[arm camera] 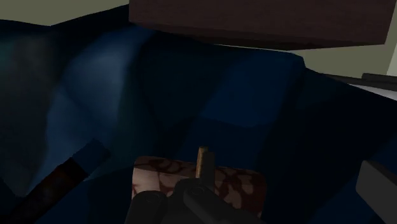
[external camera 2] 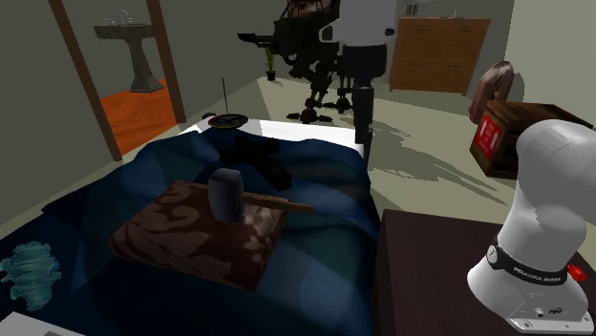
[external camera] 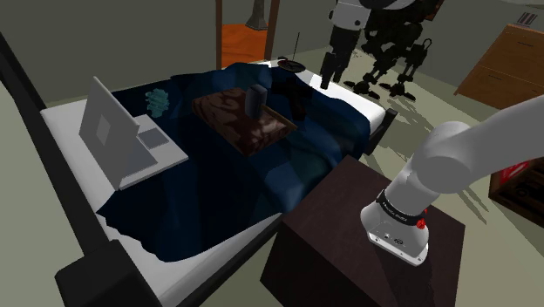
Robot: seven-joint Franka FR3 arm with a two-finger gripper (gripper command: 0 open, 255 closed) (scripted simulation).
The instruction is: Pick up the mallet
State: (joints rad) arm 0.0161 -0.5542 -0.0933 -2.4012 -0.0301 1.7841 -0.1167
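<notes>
The mallet (external camera 2: 227, 194) has a dark grey head and a short wooden handle (external camera 2: 279, 204). It lies on a brown patterned cushion (external camera 2: 196, 234) in the middle of a bed covered by a dark blue blanket (external camera 2: 315, 205). In the shoulder view the mallet (external camera: 256, 100) stands out dark on the cushion (external camera: 240, 118). My gripper (external camera: 324, 84) hangs above the bed's far edge, up and to the right of the mallet and well apart from it, open and holding nothing; it also shows as my gripper (external camera 2: 363, 139). The wrist view looks down on the mallet head (arm camera: 184, 203), the handle (arm camera: 203, 162) and the cushion (arm camera: 235, 181).
A white open laptop-like object (external camera: 118, 139) and a teal ornament (external camera: 158, 101) lie on the bed's left side. A black dish with a thin stick (external camera: 292, 63) sits near the gripper. The dark stand (external camera: 349, 235), a dark legged figure (external camera: 392, 52), a wooden dresser (external camera: 510, 61) and a crate (external camera 2: 511, 134) surround the bed.
</notes>
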